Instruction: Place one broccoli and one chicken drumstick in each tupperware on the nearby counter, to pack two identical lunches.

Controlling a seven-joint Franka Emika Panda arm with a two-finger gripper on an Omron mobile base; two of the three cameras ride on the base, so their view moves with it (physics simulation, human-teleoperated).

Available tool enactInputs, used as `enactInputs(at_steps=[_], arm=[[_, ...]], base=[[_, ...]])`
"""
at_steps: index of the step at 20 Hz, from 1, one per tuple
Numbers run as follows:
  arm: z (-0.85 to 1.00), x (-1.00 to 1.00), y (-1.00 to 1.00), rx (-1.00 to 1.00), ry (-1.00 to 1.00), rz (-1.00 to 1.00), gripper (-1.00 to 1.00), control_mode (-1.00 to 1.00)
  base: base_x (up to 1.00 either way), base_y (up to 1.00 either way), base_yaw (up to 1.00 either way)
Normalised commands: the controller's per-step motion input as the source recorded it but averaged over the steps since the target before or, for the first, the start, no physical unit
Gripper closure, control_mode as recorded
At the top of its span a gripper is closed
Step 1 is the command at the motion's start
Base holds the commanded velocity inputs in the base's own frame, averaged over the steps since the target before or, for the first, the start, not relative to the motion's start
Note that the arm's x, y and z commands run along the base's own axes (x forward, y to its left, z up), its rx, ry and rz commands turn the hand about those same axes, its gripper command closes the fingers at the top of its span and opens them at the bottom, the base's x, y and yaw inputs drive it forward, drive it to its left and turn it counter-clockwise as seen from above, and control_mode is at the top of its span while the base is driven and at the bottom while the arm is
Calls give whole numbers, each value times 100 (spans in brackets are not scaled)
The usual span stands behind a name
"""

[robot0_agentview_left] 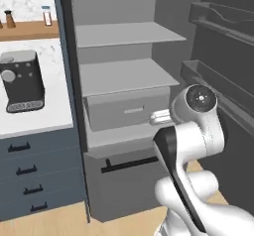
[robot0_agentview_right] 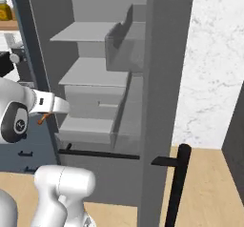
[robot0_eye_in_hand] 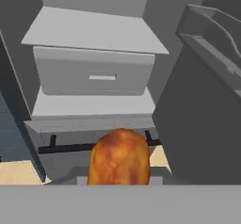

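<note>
One chicken drumstick (robot0_eye_in_hand: 119, 157) is in sight, orange-brown, seen close up in the hand view; a sliver of it (robot0_agentview_right: 43, 118) also shows in the right base view.

The open fridge holds two shelves, an upper shelf (robot0_agentview_left: 126, 33) and a lower shelf (robot0_agentview_left: 126, 75), and one crisper drawer (robot0_agentview_left: 126, 111) beneath them. Its door carries two door bins (robot0_agentview_left: 223, 17), one above the other.

On the tabletop (robot0_agentview_left: 52, 116) stands one coffee machine (robot0_agentview_left: 21, 81). Below it, four black drawer handles (robot0_agentview_left: 19, 147) can be counted. The wooden wall shelf (robot0_agentview_left: 30, 30) carries three small containers (robot0_agentview_left: 46, 16). The right base view shows one jar (robot0_agentview_right: 5, 10).
</note>
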Motion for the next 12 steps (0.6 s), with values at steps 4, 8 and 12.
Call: enactInputs(at_steps=[4,8,12], arm=[[0,0,0,0,0,0,100,100],[0,0,0,0,0,0,100,100],[0,0,0,0,0,0,100,100]], base=[[-63,96,37],[-8,100,38],[0,100,45]])
